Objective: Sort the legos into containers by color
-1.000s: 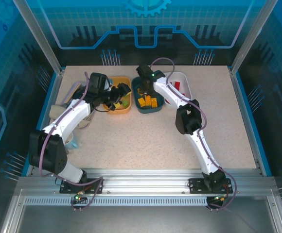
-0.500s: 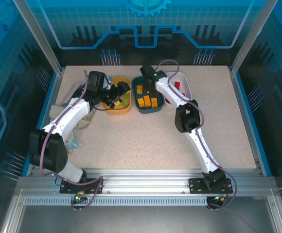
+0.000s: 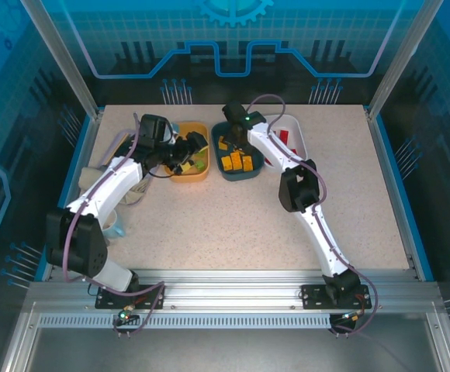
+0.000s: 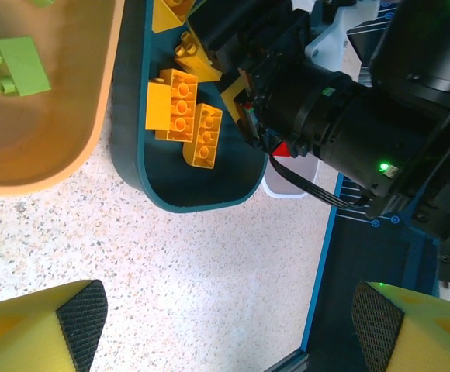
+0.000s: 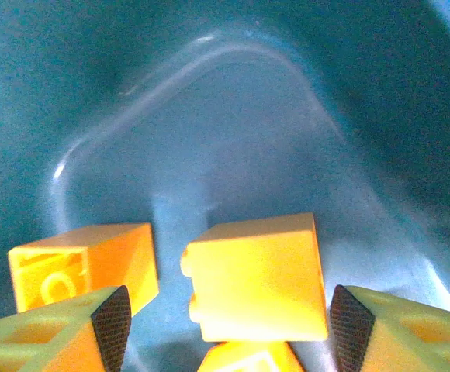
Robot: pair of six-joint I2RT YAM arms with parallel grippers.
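Right fingers [image 5: 110, 325] stand apart either side of a yellow brick [image 5: 256, 279] in the teal tub [image 5: 209, 116]; left fingers [image 4: 77, 314] spread wide, empty, above the bench [image 4: 171, 271].

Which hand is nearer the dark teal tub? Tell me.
Right. The right hand is down inside the dark teal tub, above its yellow bricks; the left hand is to its left, by the orange tub.

A robot lab, enclosed by aluminium frame [image 3: 233, 283] and blue panels [image 3: 233, 39].
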